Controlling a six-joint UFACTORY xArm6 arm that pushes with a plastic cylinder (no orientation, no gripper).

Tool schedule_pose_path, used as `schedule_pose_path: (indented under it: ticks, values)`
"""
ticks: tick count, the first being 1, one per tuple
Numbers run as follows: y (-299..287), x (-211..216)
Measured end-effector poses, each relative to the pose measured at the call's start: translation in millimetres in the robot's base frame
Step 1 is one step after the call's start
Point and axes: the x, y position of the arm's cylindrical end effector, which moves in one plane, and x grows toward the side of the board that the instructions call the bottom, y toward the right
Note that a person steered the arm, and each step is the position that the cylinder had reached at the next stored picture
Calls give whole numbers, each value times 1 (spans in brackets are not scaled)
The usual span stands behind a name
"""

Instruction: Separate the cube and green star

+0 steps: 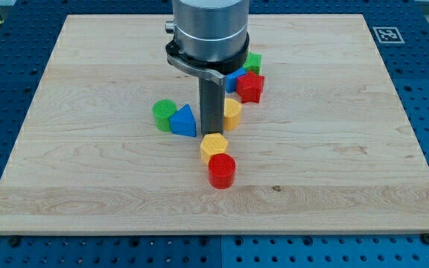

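- My tip (212,132) sits low on the table (334,171), between the blue triangular block (184,121) at 9 o'clock and the yellow block (232,113) at 2 o'clock; there are no fingers, only a bare rod, gripping nothing
- The blue cube (234,79) lies at 1 o'clock from my tip, well apart, partly hidden by the arm
- The green star (253,62) touches the cube at its 1 o'clock side; the pair's axis runs along that line, so a wedge between them looks needed

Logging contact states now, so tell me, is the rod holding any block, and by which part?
Nothing is held; my tip has no gripper. It stands between the blue triangle and a yellow block, just above the yellow hexagon.
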Motion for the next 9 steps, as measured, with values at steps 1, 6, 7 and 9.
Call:
schedule_pose_path:
  ticks: [1,6,7,9]
  values:
    - [-18,-27]
    - [3,-144]
    - [23,-174]
    - [81,-162]
